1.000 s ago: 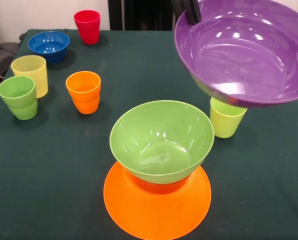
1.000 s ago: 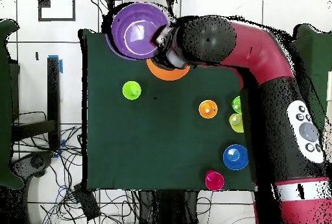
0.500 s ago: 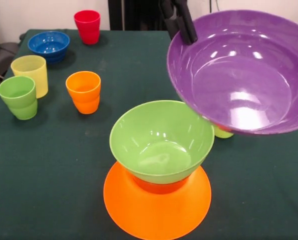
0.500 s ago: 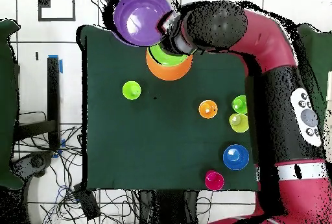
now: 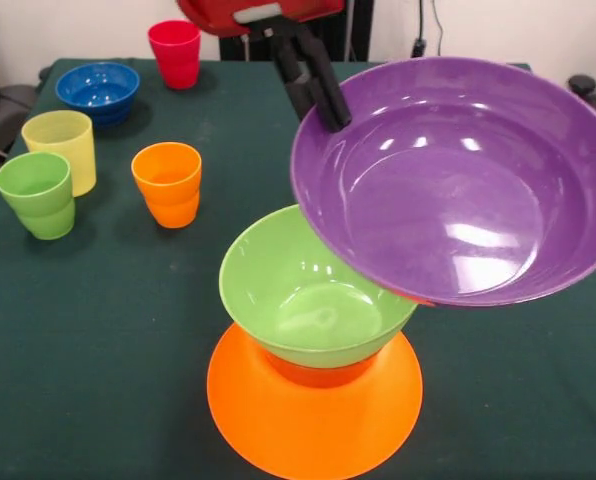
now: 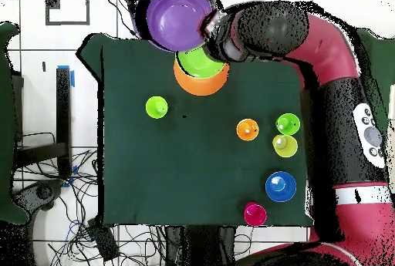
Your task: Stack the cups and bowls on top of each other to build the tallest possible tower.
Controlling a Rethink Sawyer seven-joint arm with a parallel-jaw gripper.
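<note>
My gripper [image 5: 323, 100] is shut on the rim of the purple bowl [image 5: 458, 185] and holds it tilted in the air, overlapping the right side of the green bowl [image 5: 303, 290]. The green bowl sits on a small red-orange bowl [image 5: 318, 375], which sits on the upturned orange bowl [image 5: 313, 420]; these form the tower. The orange cup [image 5: 167, 183], green cup [image 5: 37, 193], pale yellow cup [image 5: 61, 145], red cup [image 5: 175, 52] and blue bowl [image 5: 98, 88] stand apart at the left. The lime green cup [image 6: 156, 107] shows only in the overhead view, where my gripper [image 6: 207, 25] and the purple bowl [image 6: 179, 18] also show.
The table has a dark green cloth [image 5: 98, 330]. My red arm [image 6: 332, 70] reaches along the table's side in the overhead view. Cables lie on the floor [image 6: 69, 224] beside the table.
My gripper has carried the purple bowl lower and to the left in the front view, over the green bowl's right edge. It now hides the lime green cup there.
</note>
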